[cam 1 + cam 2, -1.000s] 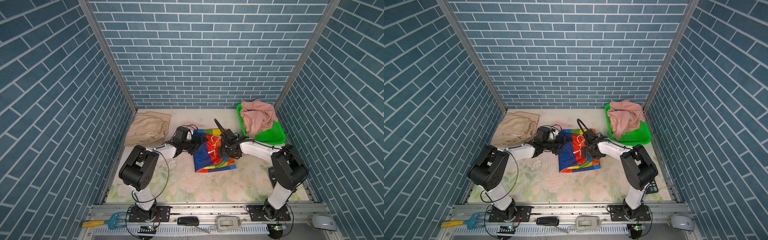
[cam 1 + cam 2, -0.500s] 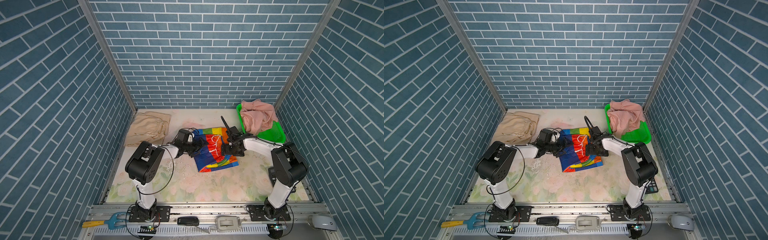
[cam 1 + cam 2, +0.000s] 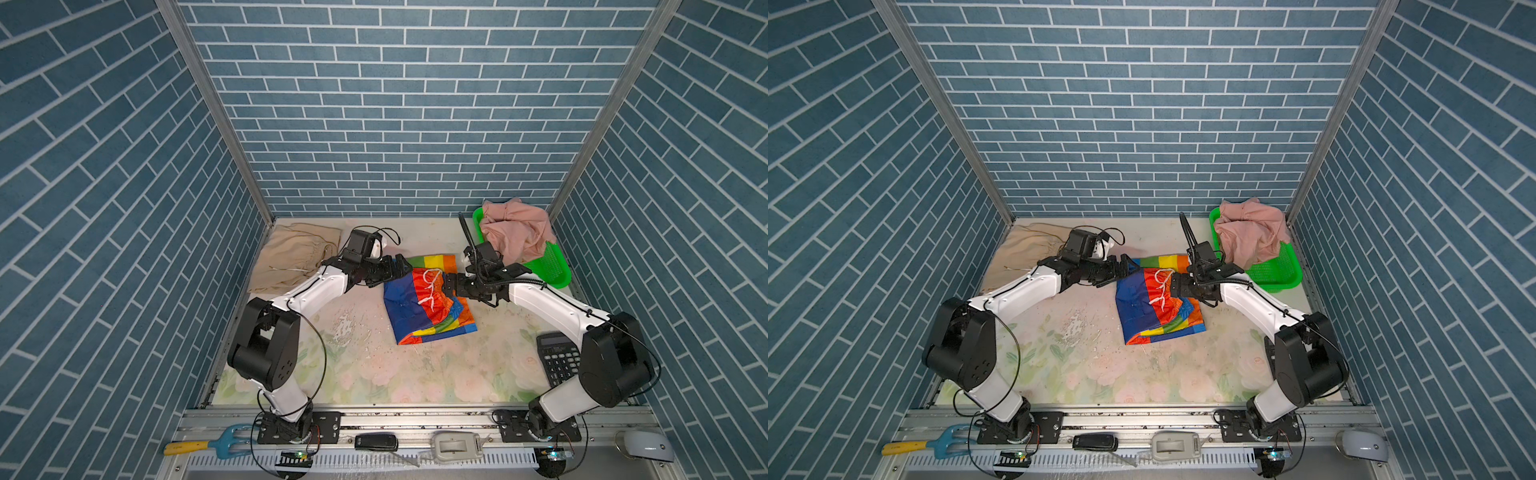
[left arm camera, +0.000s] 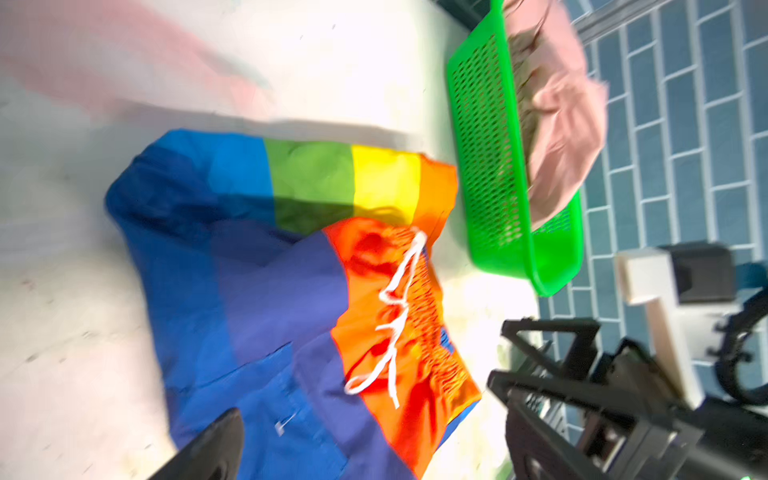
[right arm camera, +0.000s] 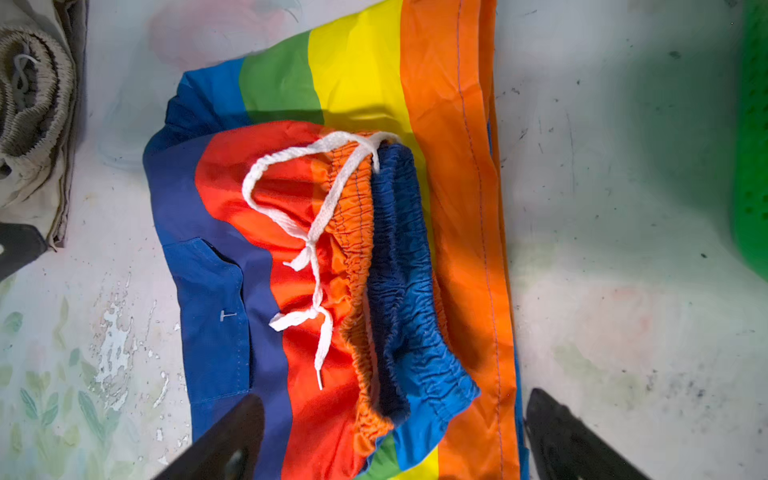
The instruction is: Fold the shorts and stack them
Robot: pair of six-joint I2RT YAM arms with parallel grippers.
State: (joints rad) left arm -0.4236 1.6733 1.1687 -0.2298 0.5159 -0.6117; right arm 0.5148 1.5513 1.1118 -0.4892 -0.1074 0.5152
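The shiny rainbow-striped drawstring shorts lie folded mid-table, with the beige drawstring shorts well apart at their 10 o'clock and the dusty pink shorts heaped in the green plastic mesh basket at their 2 o'clock. The left gripper sits at the rainbow pair's 10 o'clock corner, jaws spread and holding nothing. The right gripper is at their 3 o'clock edge, jaws wide, raised clear above the shorts and holding nothing.
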